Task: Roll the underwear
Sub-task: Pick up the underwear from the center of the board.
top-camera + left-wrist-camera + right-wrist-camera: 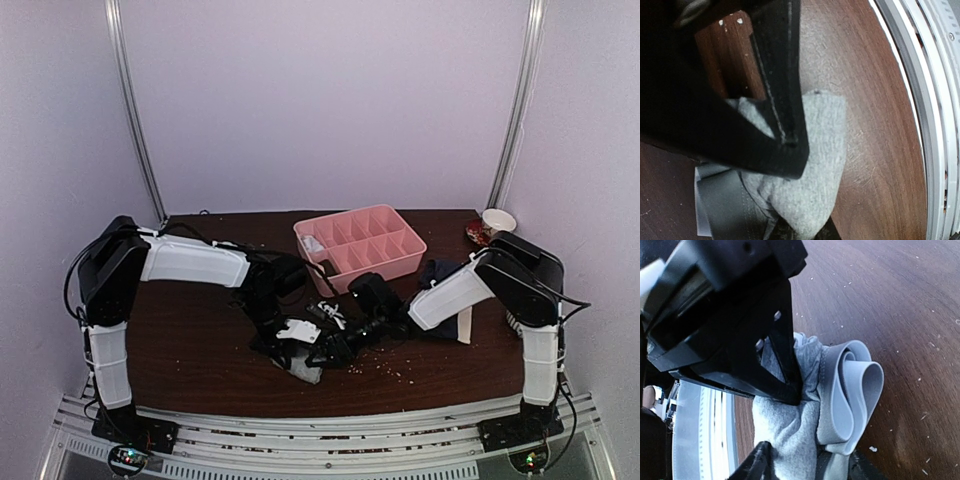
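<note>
At the near edge of the counter (190, 370), the right hand (775, 422) pinches the grey underwear (790, 435), a rolled bundle with its waistband (855, 390) coiled. The left hand (790, 147) clamps the same bundle. The navy underwear (438, 272) lies beside the pink tray (390, 265).

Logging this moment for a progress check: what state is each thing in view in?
grey underwear, bunched into a partial roll, waistband coiled, pinched from both sides
navy underwear, crumpled and unrolled, behind the right arm
left gripper, shut on the grey underwear
right gripper, shut on the grey underwear
pink tray, upright on the table
white cup, upright at the far right corner
</note>
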